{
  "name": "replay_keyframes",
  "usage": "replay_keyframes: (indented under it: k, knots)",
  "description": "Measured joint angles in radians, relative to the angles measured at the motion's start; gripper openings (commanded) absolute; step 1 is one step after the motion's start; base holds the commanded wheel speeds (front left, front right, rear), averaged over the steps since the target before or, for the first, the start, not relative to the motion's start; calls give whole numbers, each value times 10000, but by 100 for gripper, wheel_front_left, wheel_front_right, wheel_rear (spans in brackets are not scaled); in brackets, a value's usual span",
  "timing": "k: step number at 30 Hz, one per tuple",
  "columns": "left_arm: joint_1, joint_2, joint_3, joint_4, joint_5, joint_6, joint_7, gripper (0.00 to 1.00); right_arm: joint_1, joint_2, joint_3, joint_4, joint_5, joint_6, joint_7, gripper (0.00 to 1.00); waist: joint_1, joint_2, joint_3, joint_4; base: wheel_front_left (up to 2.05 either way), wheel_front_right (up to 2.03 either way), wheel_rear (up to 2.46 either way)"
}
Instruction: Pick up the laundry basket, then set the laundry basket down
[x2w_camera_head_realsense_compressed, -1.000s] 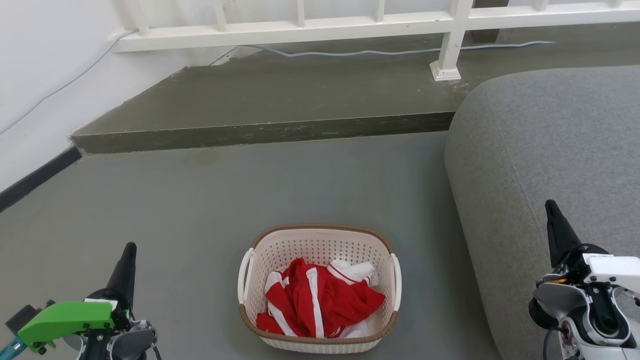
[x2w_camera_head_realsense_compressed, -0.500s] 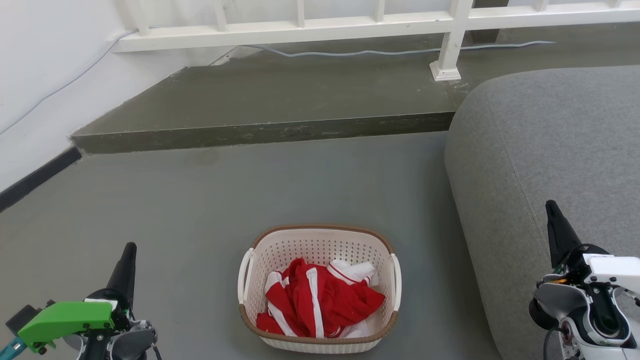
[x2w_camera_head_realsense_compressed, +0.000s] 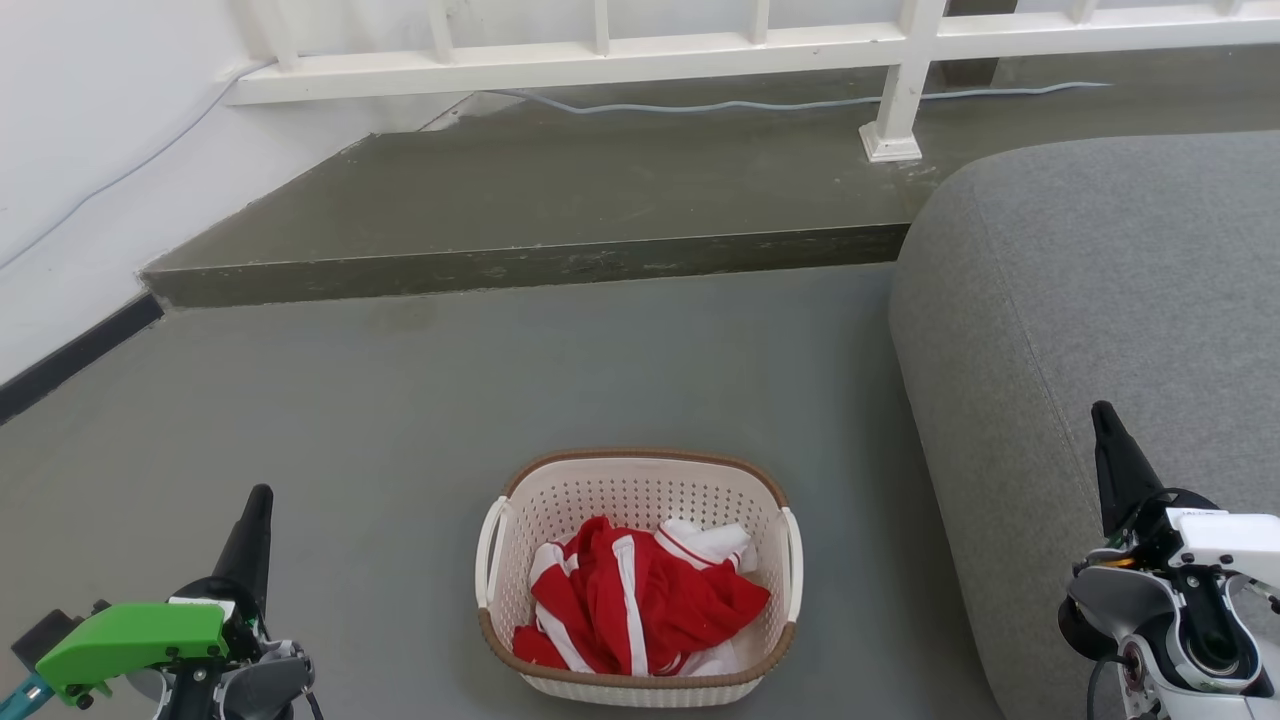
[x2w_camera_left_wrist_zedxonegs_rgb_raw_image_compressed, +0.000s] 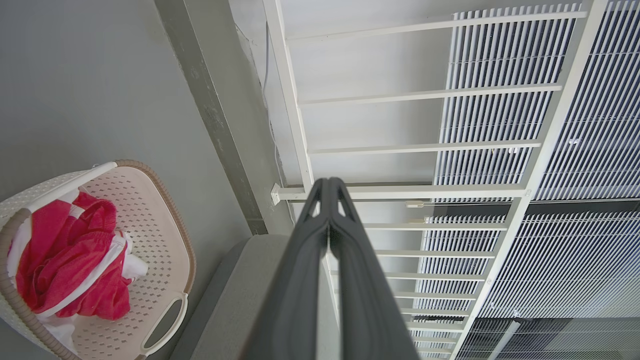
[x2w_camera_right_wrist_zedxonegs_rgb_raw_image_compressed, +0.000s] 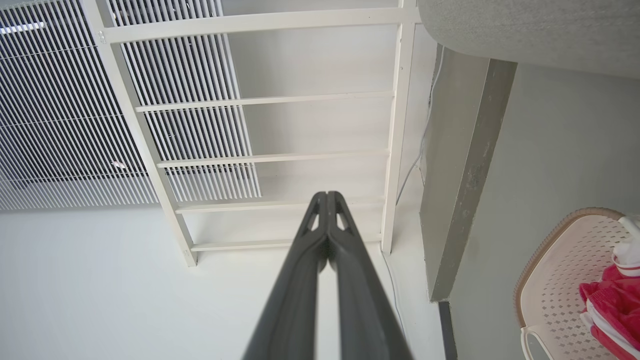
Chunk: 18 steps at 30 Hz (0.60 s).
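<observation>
Laundry basket (x2w_camera_head_realsense_compressed: 640, 490) sits upright on the grey floor (x2w_camera_head_realsense_compressed: 380, 400), just left of the grey sofa (x2w_camera_head_realsense_compressed: 1100, 280) and not touching it. A red and white garment (x2w_camera_head_realsense_compressed: 640, 600) is bundled inside. We see its 2 white side handles with nothing on them. Our left gripper (x2w_camera_head_realsense_compressed: 258, 500) hangs well left of the sofa, on the basket's left side and clear of it, its 2 fingers pressed together on nothing. Our right gripper (x2w_camera_head_realsense_compressed: 1105, 425) shows against the sofa's near flank, likewise closed tight and empty, apart from the basket.
</observation>
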<state>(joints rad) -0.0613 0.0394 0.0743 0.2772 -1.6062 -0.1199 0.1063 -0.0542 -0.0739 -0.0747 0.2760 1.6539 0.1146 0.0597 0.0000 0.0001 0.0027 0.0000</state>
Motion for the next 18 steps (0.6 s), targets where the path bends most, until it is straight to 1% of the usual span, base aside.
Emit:
replay_keyframes:
  k: [18]
  knots:
    - [0, -2, 4, -2, 0, 0, 0, 0, -2, 2, -15, 29, 0, 27, 25, 0, 0, 0, 0, 0, 0, 0, 0]
